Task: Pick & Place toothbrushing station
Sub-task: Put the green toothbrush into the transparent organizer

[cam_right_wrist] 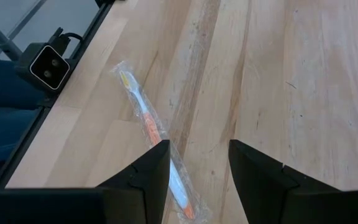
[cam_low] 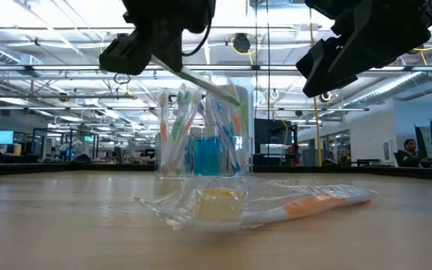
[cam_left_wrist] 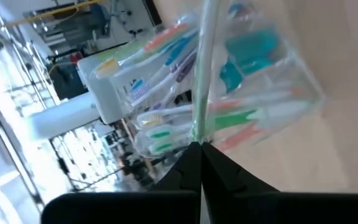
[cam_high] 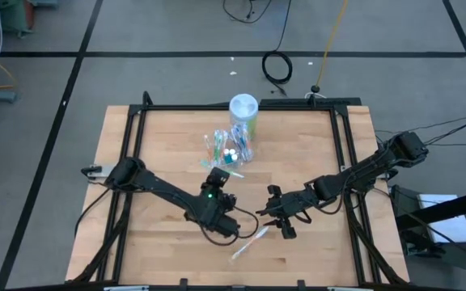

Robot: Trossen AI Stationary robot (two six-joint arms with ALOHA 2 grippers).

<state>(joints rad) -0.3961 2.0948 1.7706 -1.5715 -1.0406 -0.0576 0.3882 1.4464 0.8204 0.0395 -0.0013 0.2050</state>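
Observation:
The toothbrushing station is a clear plastic cup (cam_high: pixel 241 133) at the table's far middle. It holds several pastel toothbrushes (cam_left_wrist: pixel 166 124) and blue tubes (cam_low: pixel 207 154). My left gripper (cam_high: pixel 219 179) hangs just on the near side of the cup, shut on a slim green-white toothbrush (cam_left_wrist: pixel 202 68). A wrapped orange-and-white toothbrush (cam_right_wrist: pixel 149 127) lies flat on the table near the front edge. My right gripper (cam_right_wrist: pixel 197 168) hovers open above it and touches nothing. My left gripper pinches the green-white toothbrush by one end of its handle (cam_left_wrist: pixel 197 135) between its two shut fingers. The brush runs on ahead of the fingers toward the cup. It is lifted clear of the table and slants slightly downward (cam_low: pixel 212 86). Whether its free end touches the cup I cannot tell.
Bare wood (cam_high: pixel 160 145) lies to the left and right of the cup and along the near edge. A black frame (cam_high: pixel 342 162) borders the table. Cables lie on the floor (cam_high: pixel 277 69) beyond the far edge.

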